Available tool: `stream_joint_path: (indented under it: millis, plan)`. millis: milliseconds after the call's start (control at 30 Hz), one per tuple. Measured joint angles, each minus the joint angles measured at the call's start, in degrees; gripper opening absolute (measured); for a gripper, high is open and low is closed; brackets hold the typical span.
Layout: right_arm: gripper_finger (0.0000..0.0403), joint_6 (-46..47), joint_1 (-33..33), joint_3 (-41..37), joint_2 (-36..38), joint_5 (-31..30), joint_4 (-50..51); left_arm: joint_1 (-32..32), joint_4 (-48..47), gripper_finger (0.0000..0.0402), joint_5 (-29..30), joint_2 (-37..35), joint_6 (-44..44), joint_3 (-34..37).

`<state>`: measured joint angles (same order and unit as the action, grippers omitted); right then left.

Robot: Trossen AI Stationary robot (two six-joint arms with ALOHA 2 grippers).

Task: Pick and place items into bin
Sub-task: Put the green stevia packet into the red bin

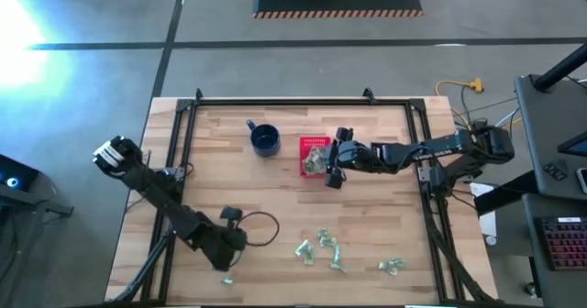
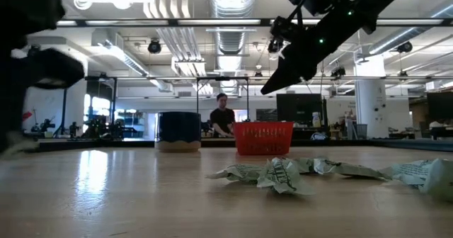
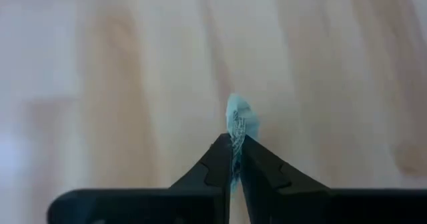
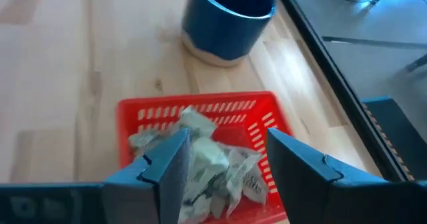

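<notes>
From above, the red basket (image 1: pixel 314 155) stands near the middle of the desk (image 1: pixel 229 189), with the dark blue mug (image 1: pixel 265 140) just beside it at nine o'clock. The right tool (image 1: pixel 333 159) hangs over the basket's three o'clock edge, its arm stretching in from the desk's right side. Pale wrappers already lie inside the basket. The left tool (image 1: pixel 227 269) is down at the desk's seven o'clock corner, tip at a single wrapper (image 1: pixel 226 279). A loose scatter of wrappers (image 1: pixel 321 249) lies toward five o'clock, with a further small clump (image 1: pixel 393 267) beyond it, well apart from both tools. A black cable (image 1: pixel 261 227) loops above the wood beside the left arm.

At desk height, crumpled wrappers (image 2: pixel 279 174) fill the near foreground, with the basket (image 2: pixel 263 137) and the mug (image 2: pixel 178 130) behind them. The right tool (image 2: pixel 279 78) hovers above the basket. A person (image 2: pixel 222 117) stands in the room far behind.

The left wrist camera shows the left tool (image 3: pixel 235 159) pinched narrow on a pale green wrapper (image 3: pixel 240 121), which sticks out past the fingertips over bare wood.

The right wrist camera shows the right tool (image 4: pixel 227 159) part open and empty directly over the basket (image 4: pixel 200 111), with a heap of wrappers (image 4: pixel 213 161) inside it between the fingers, and the mug (image 4: pixel 227 17) standing beyond.
</notes>
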<state>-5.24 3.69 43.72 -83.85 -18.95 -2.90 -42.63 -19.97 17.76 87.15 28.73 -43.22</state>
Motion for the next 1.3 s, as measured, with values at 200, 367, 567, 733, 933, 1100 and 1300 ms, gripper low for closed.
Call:
stream_joint_path:
  millis: [200,367,567,733,933,1100,1300]
  plan:
    - [0.0187,-0.7,-3.8,0.0,5.5,8.1,5.8,5.9,1.4,0.0010,13.2,-3.4,-11.4,0.0]
    - [0.0187,2.5,-8.9,0.0,11.8,14.4,11.9,14.8,10.9,0.0010,16.3,-5.1,-27.2,0.1]
    - [0.0187,9.3,-16.9,0.0,15.5,16.1,17.9,26.0,26.7,0.0010,13.5,-4.8,-44.8,0.0]
    - [0.0187,16.4,-23.1,0.0,15.4,16.0,19.7,35.2,36.7,0.0011,5.0,-4.8,-52.7,-0.1]
    - [0.0187,24.6,-29.4,-0.6,13.9,13.3,20.2,44.8,42.6,0.0011,-4.6,-4.4,-53.3,-0.1]
    - [0.0187,32.5,-33.2,-1.2,12.8,9.5,23.2,48.6,44.0,0.0011,-7.7,-0.7,-53.2,-2.5]
    - [0.0187,40.1,-36.5,-2.3,11.2,7.5,23.8,49.1,43.4,0.0011,-8.1,8.6,-53.6,-9.3]
